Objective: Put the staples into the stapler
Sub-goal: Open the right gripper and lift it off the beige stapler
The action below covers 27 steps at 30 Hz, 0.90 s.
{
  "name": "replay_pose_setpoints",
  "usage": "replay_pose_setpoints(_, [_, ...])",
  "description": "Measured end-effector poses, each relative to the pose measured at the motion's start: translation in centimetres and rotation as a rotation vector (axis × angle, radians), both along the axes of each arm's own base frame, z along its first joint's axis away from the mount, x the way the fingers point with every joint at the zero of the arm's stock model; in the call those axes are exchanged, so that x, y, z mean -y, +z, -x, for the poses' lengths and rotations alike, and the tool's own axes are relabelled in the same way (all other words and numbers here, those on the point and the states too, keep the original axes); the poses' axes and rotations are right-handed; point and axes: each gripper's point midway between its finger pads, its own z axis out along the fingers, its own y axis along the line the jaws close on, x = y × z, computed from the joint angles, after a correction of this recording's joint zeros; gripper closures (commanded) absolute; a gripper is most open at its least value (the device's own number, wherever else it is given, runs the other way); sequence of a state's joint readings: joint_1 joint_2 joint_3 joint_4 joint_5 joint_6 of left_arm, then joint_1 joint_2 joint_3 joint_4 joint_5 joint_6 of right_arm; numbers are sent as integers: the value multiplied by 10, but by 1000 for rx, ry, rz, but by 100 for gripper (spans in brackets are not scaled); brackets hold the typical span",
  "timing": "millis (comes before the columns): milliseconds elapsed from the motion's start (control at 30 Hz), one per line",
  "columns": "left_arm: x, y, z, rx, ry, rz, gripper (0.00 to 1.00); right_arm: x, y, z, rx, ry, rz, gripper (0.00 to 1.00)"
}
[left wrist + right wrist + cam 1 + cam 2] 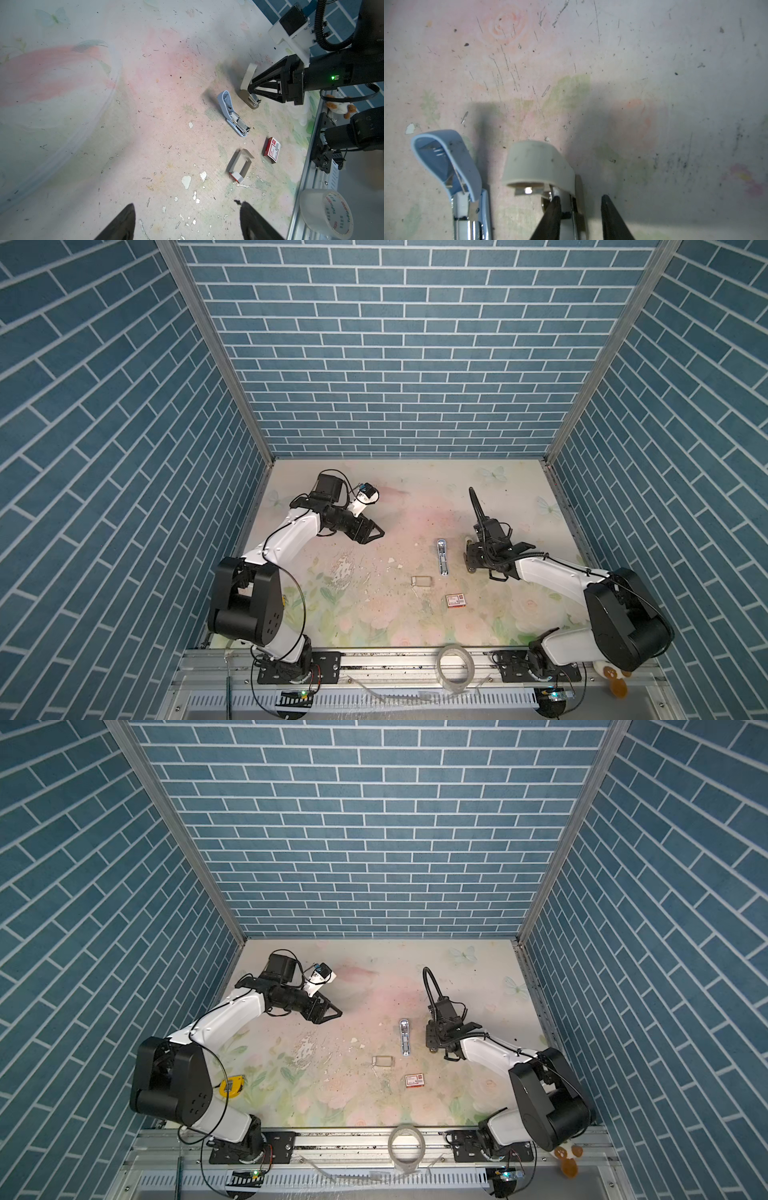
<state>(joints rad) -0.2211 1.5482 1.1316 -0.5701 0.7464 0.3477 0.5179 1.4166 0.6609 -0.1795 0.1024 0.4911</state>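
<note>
Well left of the opened blue stapler, the left pincer is held spread and empty. Just right of it, the right pincer is set narrowly parted on an opened beige stapler; whether it is pinched cannot be told. No staples are made out, so whether a strip must still be fetched cannot be told.

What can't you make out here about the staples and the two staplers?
No staple strips can be picked out in any view; the red-and-white box hides its contents.
The blue stapler: magazine too small in the left wrist view, cut off by the frame edge in the right wrist view.
The beige stapler: the right gripper covers its channel; whether it grips is unclear.
</note>
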Motion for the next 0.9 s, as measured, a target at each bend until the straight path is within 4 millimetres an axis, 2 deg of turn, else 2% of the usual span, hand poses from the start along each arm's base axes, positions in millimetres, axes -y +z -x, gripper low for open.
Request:
replay_pose_setpoints(667, [0, 0, 0, 0, 0, -1, 20, 2, -1, 9, -15, 7, -7, 68])
replay_pose_setpoints(767, [0, 1, 1, 5, -1, -1, 19, -2, 9, 13, 8, 26, -52, 67])
replay_pose_setpoints(900, [-1, 7, 3, 29, -12, -3, 17, -18, 46, 18, 92, 82, -160, 64])
